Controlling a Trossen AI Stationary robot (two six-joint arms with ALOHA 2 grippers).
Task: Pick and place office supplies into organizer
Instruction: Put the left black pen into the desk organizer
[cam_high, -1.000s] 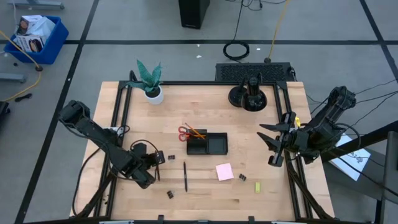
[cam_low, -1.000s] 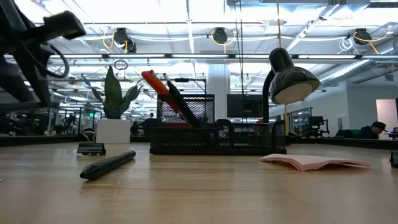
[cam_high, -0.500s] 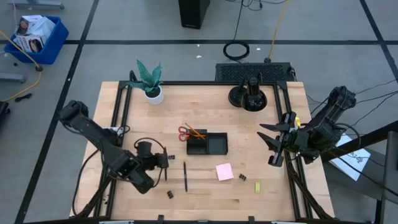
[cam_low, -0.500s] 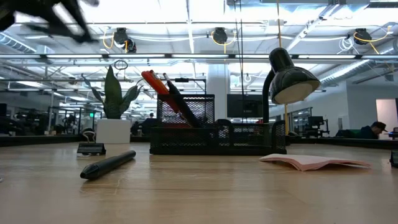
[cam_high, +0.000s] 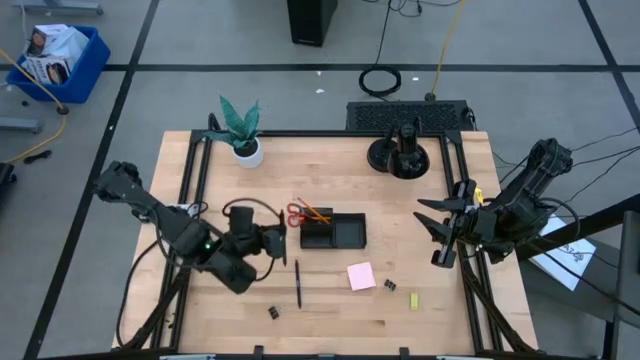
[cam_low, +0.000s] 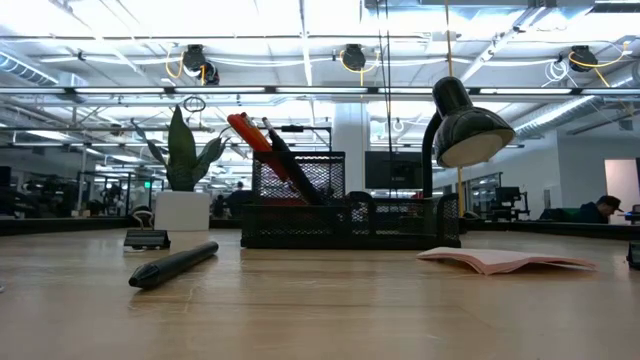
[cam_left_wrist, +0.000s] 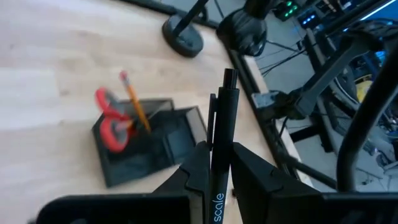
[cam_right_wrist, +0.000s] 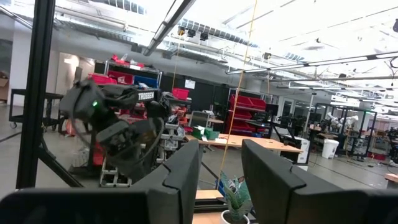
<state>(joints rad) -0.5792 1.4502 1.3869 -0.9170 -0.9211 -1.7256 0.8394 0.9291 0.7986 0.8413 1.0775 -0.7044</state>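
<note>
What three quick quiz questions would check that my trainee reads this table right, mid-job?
1. True or false: the left gripper is shut on a black pen.
2. What already stands in the organizer? A) scissors and pencil B) sticky-note pad C) binder clips
3. Where is the right gripper?

Key: 1. True. 2. A: red-handled scissors and orange pencil. 3. Open, by the table's right edge, holding nothing.

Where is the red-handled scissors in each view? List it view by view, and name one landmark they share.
High view: red-handled scissors at the organizer's left end, centre table.
Low view: red handle sticking up from the organizer.
Left wrist view: scissors in the organizer's end compartment, beside an orange pencil.
Right wrist view: not in it.
Shared landmark: the organizer.
</note>
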